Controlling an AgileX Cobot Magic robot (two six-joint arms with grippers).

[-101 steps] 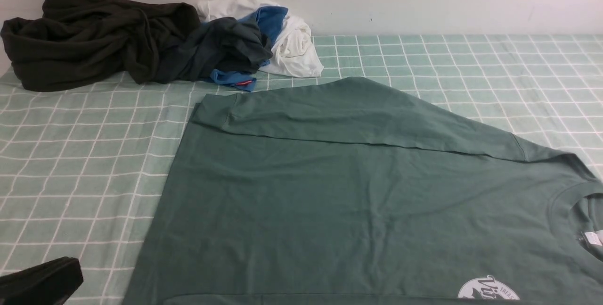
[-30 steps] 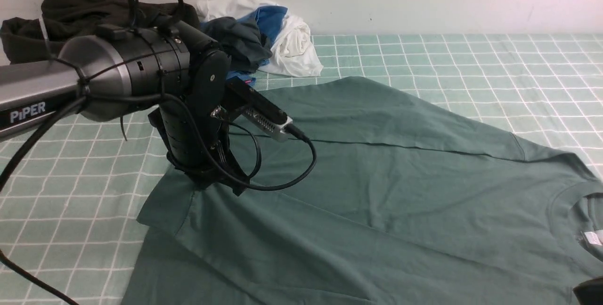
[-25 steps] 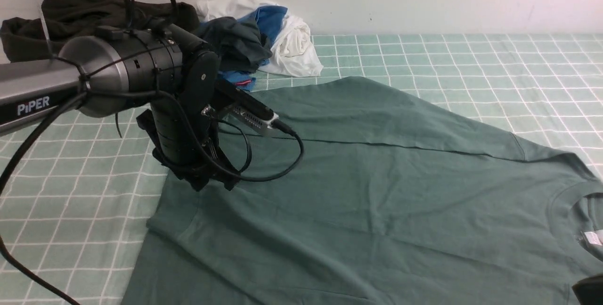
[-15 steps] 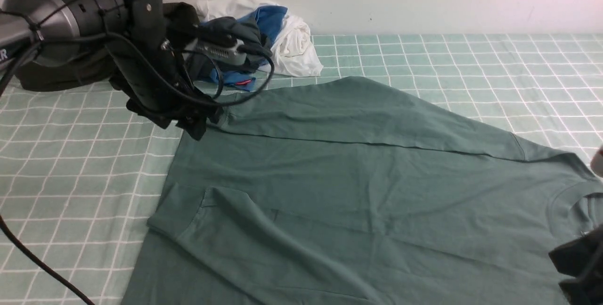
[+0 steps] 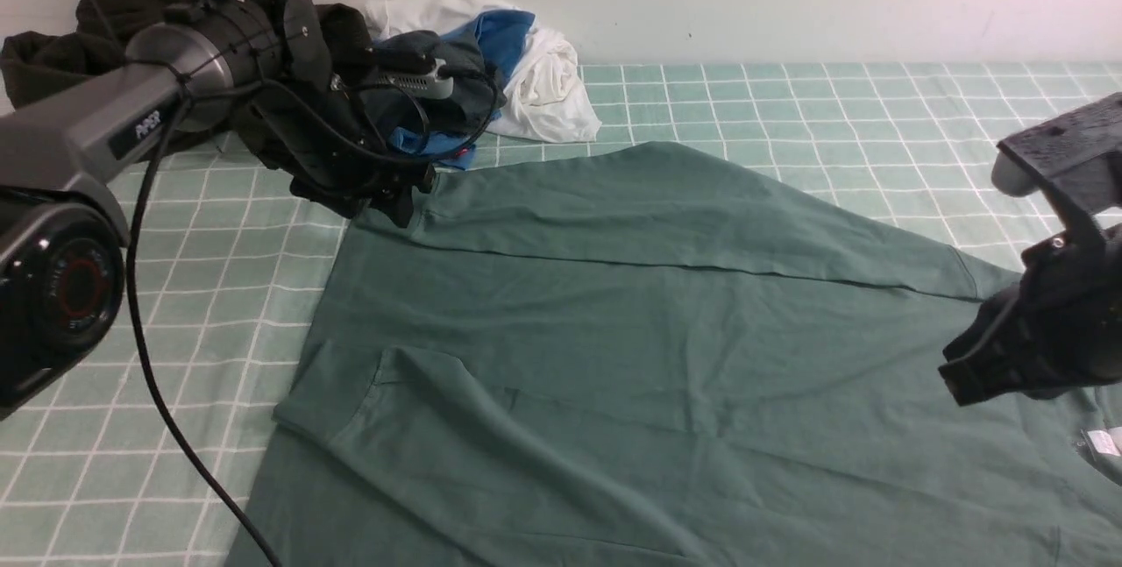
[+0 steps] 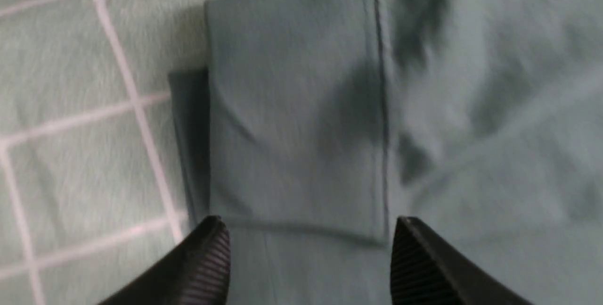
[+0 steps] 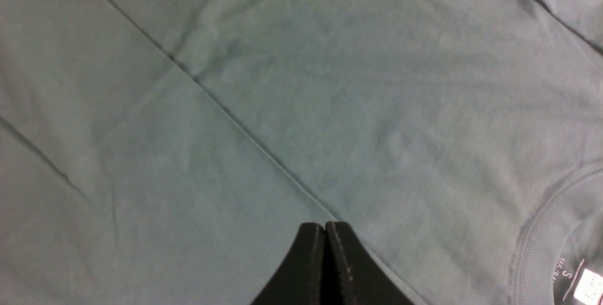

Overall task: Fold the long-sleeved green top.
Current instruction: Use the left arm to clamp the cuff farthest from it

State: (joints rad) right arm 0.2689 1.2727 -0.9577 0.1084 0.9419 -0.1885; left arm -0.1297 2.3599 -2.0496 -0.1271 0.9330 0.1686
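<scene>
Green long-sleeved top (image 5: 666,357): cuff (image 6: 292,144) below L end effector (image 6: 309,229) (wide); R end effector (image 7: 325,229) closed, nr collar (image 7: 530,243).

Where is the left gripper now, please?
Front view, back left: the left gripper hangs open over the cuff of the green top, beside the clothes heap.

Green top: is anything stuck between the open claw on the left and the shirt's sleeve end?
No, nothing visible. The left gripper is open right over the sleeve cuff of the green top, and nothing lies between them.
</scene>
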